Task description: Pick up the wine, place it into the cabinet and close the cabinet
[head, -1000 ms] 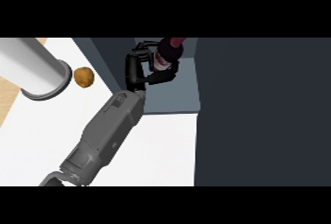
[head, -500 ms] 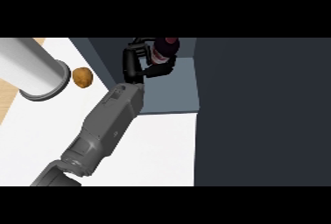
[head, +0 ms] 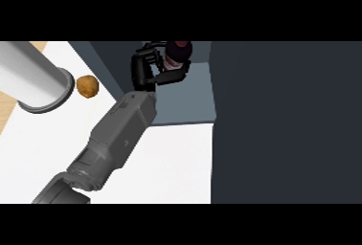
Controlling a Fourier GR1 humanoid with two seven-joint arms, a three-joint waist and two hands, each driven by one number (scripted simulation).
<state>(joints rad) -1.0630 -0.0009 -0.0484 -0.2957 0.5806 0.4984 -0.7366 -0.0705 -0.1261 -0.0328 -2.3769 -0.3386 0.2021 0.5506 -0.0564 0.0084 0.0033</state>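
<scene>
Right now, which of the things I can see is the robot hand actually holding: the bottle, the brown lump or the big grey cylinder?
The wine bottle. The robot hand curls round it inside the cabinet; the brown lump and grey cylinder sit untouched on the counter.

White counter top (head: 166, 158) occupying the lower left and centre. At about 10 o'clock stands a large grey cylinder (head: 32, 79); just beside its base, toward 3 o'clock, lies a small brown potato-like object (head: 87, 86), apparently not touching it.
</scene>
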